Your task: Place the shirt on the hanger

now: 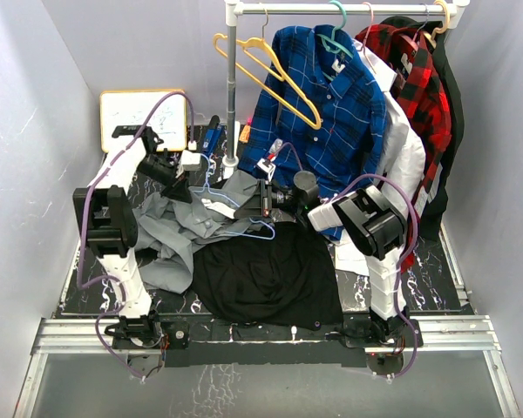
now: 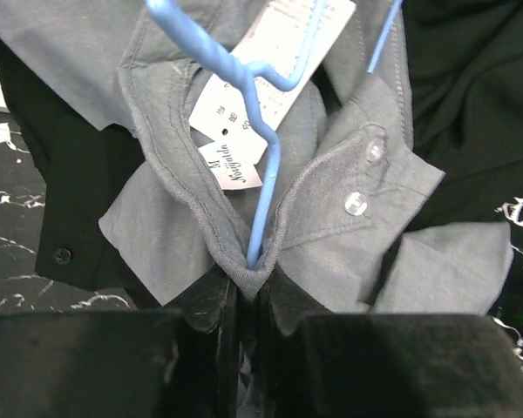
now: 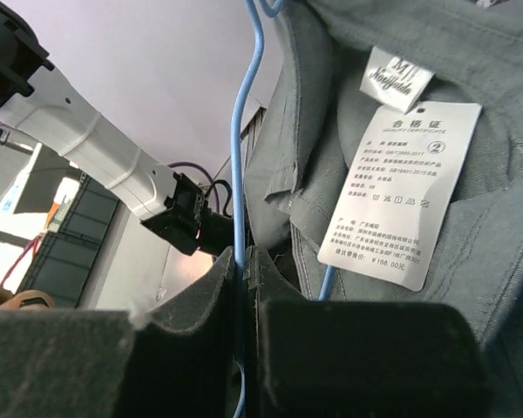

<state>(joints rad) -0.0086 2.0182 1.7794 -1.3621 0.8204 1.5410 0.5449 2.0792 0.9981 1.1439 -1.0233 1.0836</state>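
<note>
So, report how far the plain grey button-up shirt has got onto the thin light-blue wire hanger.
Done: the thin light-blue wire hanger lies in the open collar of the plain grey button-up shirt. In hand: the left gripper pinches the collar edge; the right gripper is shut on the hanger wire. Left: the shirt lies crumpled on the marbled table, neither shoulder visibly over the hanger's arms.

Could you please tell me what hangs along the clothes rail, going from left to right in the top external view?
yellow hangers → blue plaid shirt → red plaid shirt
</note>
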